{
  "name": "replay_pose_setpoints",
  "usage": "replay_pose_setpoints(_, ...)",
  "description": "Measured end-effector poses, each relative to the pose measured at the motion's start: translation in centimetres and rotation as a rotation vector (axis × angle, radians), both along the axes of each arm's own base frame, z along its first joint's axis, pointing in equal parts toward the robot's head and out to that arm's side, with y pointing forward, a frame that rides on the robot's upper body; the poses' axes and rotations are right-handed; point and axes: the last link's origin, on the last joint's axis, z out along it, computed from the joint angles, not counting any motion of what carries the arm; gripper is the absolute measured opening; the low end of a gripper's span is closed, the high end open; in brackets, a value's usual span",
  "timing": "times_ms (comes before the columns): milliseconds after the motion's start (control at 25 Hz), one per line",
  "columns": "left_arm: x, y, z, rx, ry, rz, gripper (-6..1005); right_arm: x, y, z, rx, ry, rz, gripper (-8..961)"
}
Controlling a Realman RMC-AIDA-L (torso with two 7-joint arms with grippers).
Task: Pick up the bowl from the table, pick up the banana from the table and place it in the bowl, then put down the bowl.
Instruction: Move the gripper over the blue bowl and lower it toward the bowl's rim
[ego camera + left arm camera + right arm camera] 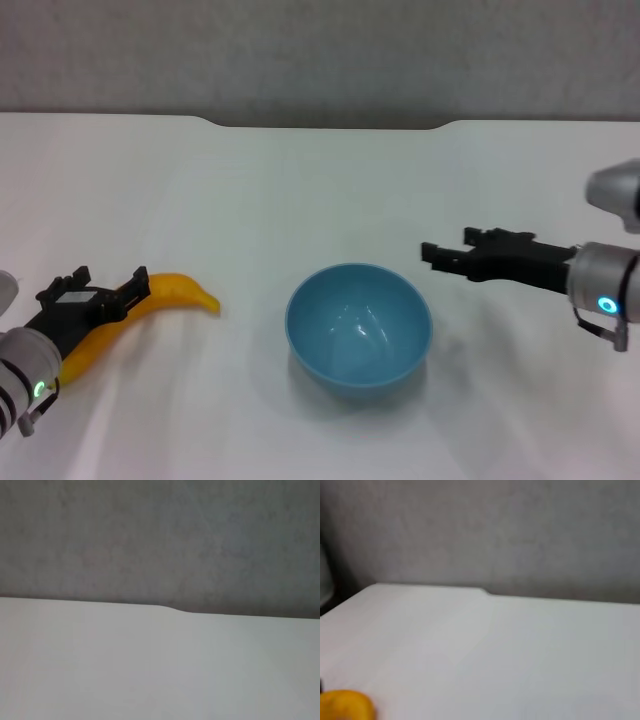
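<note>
The light blue bowl stands upright and has nothing in it, at the middle of the white table. The yellow-orange banana lies on the table at the left. My left gripper is over the banana's middle, its fingers spread and not closed. My right gripper hovers open just right of the bowl's rim and a little beyond it, holding nothing. In the right wrist view, a bit of the banana shows at the frame's edge.
A shallow notch is cut into the table's far edge, with a grey wall behind it. The left wrist view shows only bare table and that wall.
</note>
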Motion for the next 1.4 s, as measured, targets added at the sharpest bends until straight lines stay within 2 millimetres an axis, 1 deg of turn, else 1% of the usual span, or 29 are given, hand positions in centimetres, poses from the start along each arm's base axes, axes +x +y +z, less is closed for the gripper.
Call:
replay_pose_setpoints(120,0.1,0.1,-0.1,-0.003,0.001,-0.005,860,-1.2,0.5,-0.8,-0.080,-0.061,0.008,850)
replay_pose_setpoints(160,0.2,0.1,-0.1,-0.004,0.003,-0.007,859,-1.9,0.9,-1.3,-0.131,-0.112,0.000,850)
replay_pose_setpoints(200,0.3,0.1,-0.2,-0.006,0.003,-0.010,859,-2.2,1.1,-1.4,-0.149,-0.137,-0.003,850)
replay_pose_setpoints(240,0.4,0.1,-0.2,-0.007,0.003,-0.013,858,-2.2,1.1,-1.4,-0.149,-0.137,-0.003,850)
replay_pose_setpoints(440,0.4,0.2,-0.2,-0.007,0.001,-0.015,855,-4.4,1.0,-2.7,-0.205,-0.173,0.019,849)
replay_pose_setpoints(520,0.5,0.2,-0.2,-0.007,0.001,-0.016,854,-4.9,1.0,-2.9,-0.220,-0.181,0.022,849)
replay_pose_setpoints(680,0.7,0.4,-0.3,-0.007,-0.002,-0.022,852,-4.9,1.4,-2.9,-0.222,-0.210,0.000,849)
replay_pose_setpoints(840,1.1,0.7,-0.2,-0.005,-0.003,-0.032,849,-4.6,1.9,-2.9,-0.223,-0.205,-0.059,848)
replay_pose_setpoints(920,1.1,0.8,-0.2,-0.005,-0.004,-0.033,848,-4.7,2.1,-2.8,-0.222,-0.204,-0.061,848)
replay_pose_setpoints(1080,1.3,0.8,-0.3,-0.006,-0.005,-0.039,846,-5.6,2.8,-2.5,-0.224,-0.185,-0.059,847)
replay_pose_setpoints(1200,1.5,0.9,-0.4,-0.010,-0.005,-0.047,844,-6.0,3.0,-2.6,-0.253,-0.163,-0.081,846)
replay_pose_setpoints(1240,1.5,0.9,-0.4,-0.011,-0.004,-0.048,843,-6.0,3.0,-2.8,-0.282,-0.152,-0.108,846)
replay_pose_setpoints(1400,1.5,0.9,-0.4,-0.010,-0.005,-0.048,841,-5.6,2.7,-3.1,-0.311,-0.138,-0.153,845)
